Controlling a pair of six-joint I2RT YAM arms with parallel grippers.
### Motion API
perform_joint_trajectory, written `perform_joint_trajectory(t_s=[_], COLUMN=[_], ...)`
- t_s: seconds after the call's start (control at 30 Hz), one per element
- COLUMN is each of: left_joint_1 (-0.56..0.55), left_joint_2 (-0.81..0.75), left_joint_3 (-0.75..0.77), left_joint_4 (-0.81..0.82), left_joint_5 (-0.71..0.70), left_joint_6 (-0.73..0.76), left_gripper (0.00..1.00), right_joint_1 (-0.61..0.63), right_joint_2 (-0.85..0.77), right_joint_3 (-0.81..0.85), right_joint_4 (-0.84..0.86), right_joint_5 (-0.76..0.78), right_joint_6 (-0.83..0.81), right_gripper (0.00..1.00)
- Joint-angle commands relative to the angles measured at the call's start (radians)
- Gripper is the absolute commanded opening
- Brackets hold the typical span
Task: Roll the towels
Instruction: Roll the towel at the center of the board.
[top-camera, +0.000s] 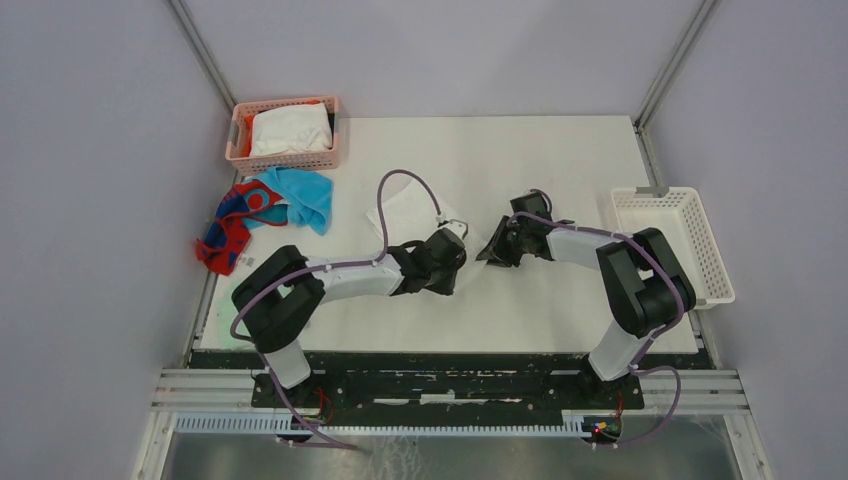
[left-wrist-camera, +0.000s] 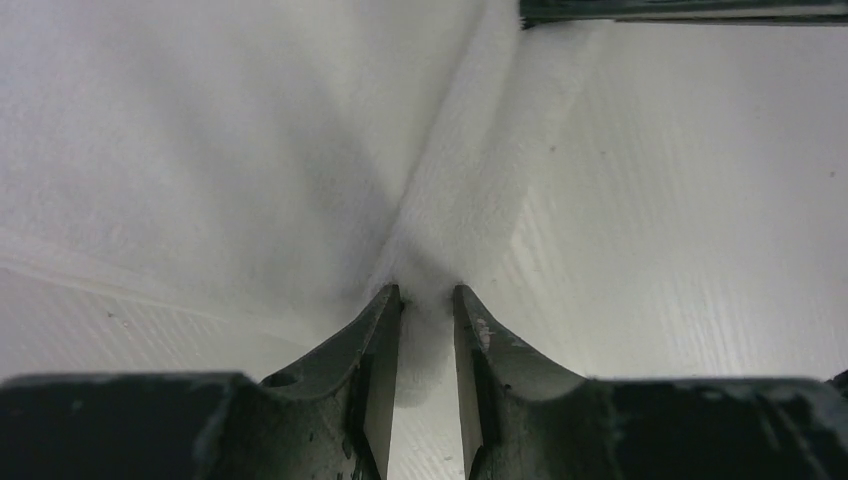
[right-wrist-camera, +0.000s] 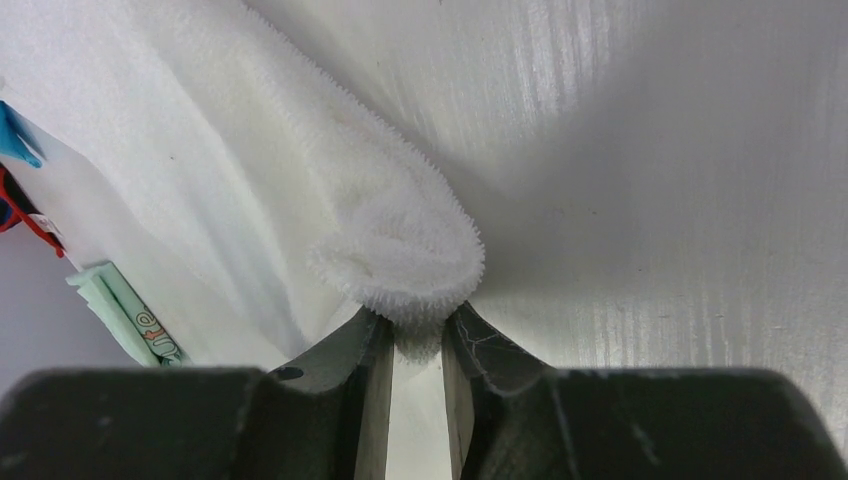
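White towel (top-camera: 408, 207) spread at ctr of worktop (top-camera: 560, 160), near edge pinched on both sides. L fingers (left-wrist-camera: 380, 322) narrow, clamped on a fold; R fingers (right-wrist-camera: 372, 338) narrow, gripping rolled corner. Turquoise towel (top-camera: 305, 195) + red towel (top-camera: 230, 228) heaped at L edge.

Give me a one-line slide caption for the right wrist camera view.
Right gripper pinches the rolled end of the white towel, lying on the white table.

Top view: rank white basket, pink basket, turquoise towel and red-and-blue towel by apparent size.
1. white basket
2. pink basket
3. turquoise towel and red-and-blue towel: these look alike in size. Both are crumpled and they overlap, so I won't rank them.
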Motion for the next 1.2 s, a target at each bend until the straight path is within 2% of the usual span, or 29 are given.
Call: perform_joint_trajectory(t_s=[0.0, 0.2, 0.3, 0.43, 0.57, 0.9, 1.17], left_joint_1=[0.042, 0.048, 0.044, -0.027, -0.118, -0.296, -0.311], left_joint_2=[-0.006, -0.01, -0.066, -0.139, -0.148, 0.046, 0.159], left_joint_3=[-0.065, -0.135, -0.13, -0.053, 0.025, 0.191, 0.205], left_joint_4=[0.01, -0.017, -0.04, -0.089, -0.115, -0.118, -0.07], left_joint_5=[0.032, 0.061, 0.047, -0.051, -0.194, -0.458, -0.569], left_joint_6=[-0.047, -0.105, -0.093, -0.028, 0.07, 0.295, 0.399], left_gripper=[0.33, 0.32, 0.35, 0.45, 0.51, 0.54, 0.54], right_joint_1=[0.002, 0.002, 0.002, 0.002, 0.003, 0.001, 0.002], right_joint_2=[-0.001, -0.005, -0.011, -0.012, -0.014, -0.012, -0.002], right_joint_3=[0.012, 0.028, 0.033, 0.045, 0.058, 0.075, 0.079], right_joint_4=[-0.097, -0.126, -0.14, -0.156, -0.176, -0.202, -0.202], right_joint_5=[0.074, 0.085, 0.087, 0.088, 0.09, 0.086, 0.076], right_joint_6=[-0.042, -0.051, -0.052, -0.048, -0.043, -0.041, -0.045], right_gripper=[0.3, 0.3, 0.3, 0.3, 0.3, 0.31, 0.31])
